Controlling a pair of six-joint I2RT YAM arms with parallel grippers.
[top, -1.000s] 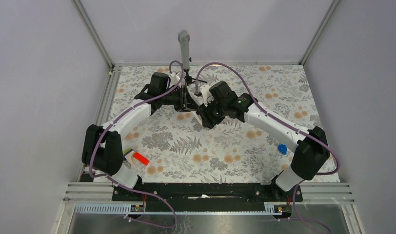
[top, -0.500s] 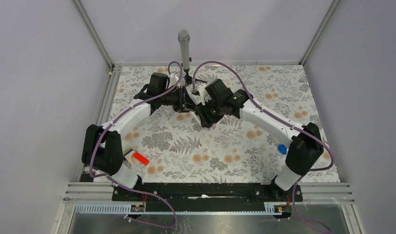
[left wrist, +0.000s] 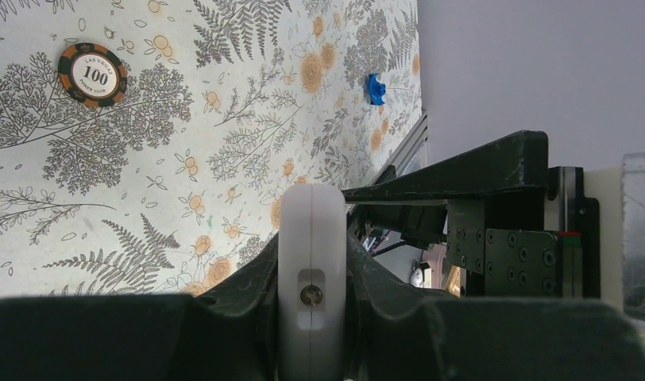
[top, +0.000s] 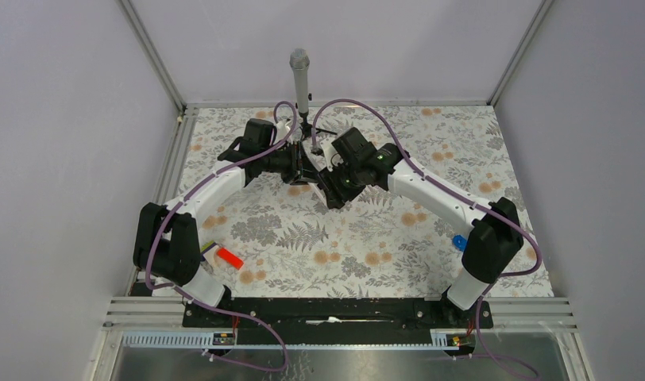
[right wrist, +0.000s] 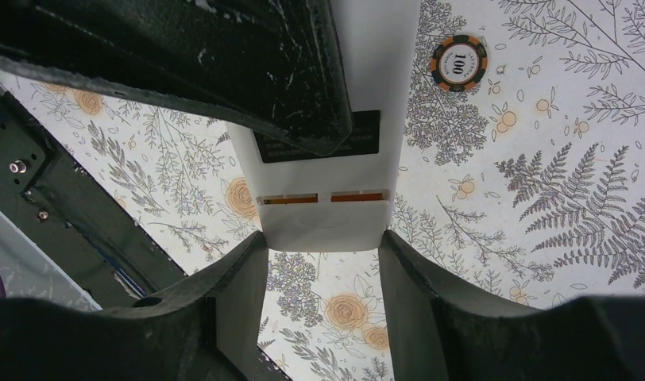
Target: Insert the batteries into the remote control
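The remote control [left wrist: 311, 230] hangs above the far middle of the table, edge-on and white in the left wrist view, with my left gripper [left wrist: 311, 262] shut on its two faces. In the right wrist view its white back [right wrist: 323, 222] carries a dark label. A slit across that back shows two short orange strips [right wrist: 287, 199]; I cannot tell whether these are the batteries. My right gripper [right wrist: 323, 246] pinches the remote's near end, one fingertip [right wrist: 252, 254] on each side edge. From above, the two grippers [top: 315, 171] meet and hide part of the remote.
A poker chip [right wrist: 459, 63] lies on the floral cloth under the grippers. A small blue piece [top: 459, 242] sits by the right arm, and a red-and-white block [top: 226, 257] by the left arm's base. A microphone on a stand [top: 300, 79] rises just behind the grippers.
The right arm has swung a little to the left and further back, carrying its wrist closer to the left gripper. The left arm has stayed put, and both grips are unchanged.
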